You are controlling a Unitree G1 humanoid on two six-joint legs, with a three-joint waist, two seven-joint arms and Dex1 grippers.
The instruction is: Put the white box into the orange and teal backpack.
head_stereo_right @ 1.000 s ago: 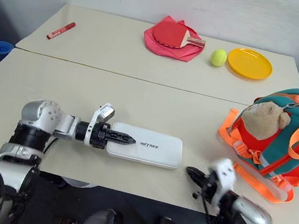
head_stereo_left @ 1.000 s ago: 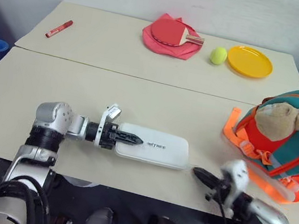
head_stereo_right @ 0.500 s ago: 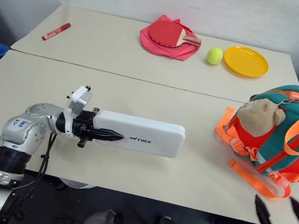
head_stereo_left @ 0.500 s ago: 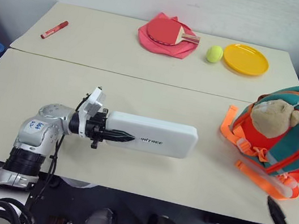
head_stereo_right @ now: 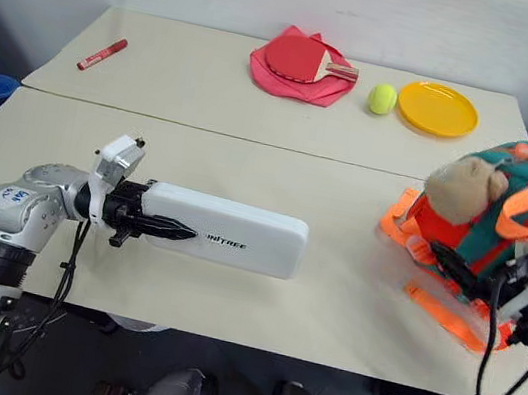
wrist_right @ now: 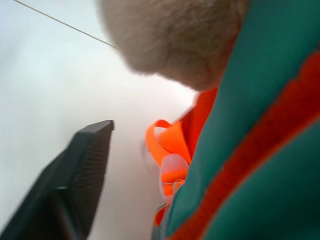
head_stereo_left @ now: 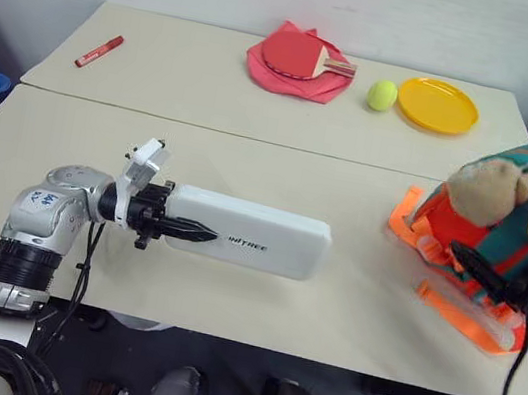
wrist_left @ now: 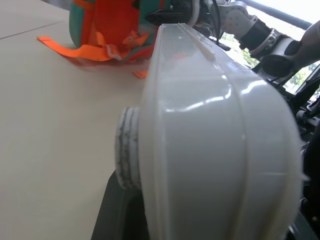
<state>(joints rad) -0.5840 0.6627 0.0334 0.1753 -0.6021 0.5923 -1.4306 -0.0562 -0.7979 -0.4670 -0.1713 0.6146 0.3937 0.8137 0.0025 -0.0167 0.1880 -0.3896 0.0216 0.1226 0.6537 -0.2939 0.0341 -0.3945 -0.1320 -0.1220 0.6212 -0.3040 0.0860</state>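
the left end effector (head_stereo_left: pixel 187 231) is clamped on one end of the white box (head_stereo_left: pixel 248 234), which it holds level above the counter (head_stereo_left: pixel 251 155), well left of the orange and teal backpack (head_stereo_left: pixel 501 237). the right end effector (head_stereo_left: pixel 470 268) is against the backpack's front; whether it grips anything i cannot tell.

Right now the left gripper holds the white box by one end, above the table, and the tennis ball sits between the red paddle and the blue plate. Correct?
Not quite: the plate is yellow, not blue, as the left eye view shows. The rest stands: the left gripper holds the white box by one end above the table, and the tennis ball sits between the red paddle and that plate.
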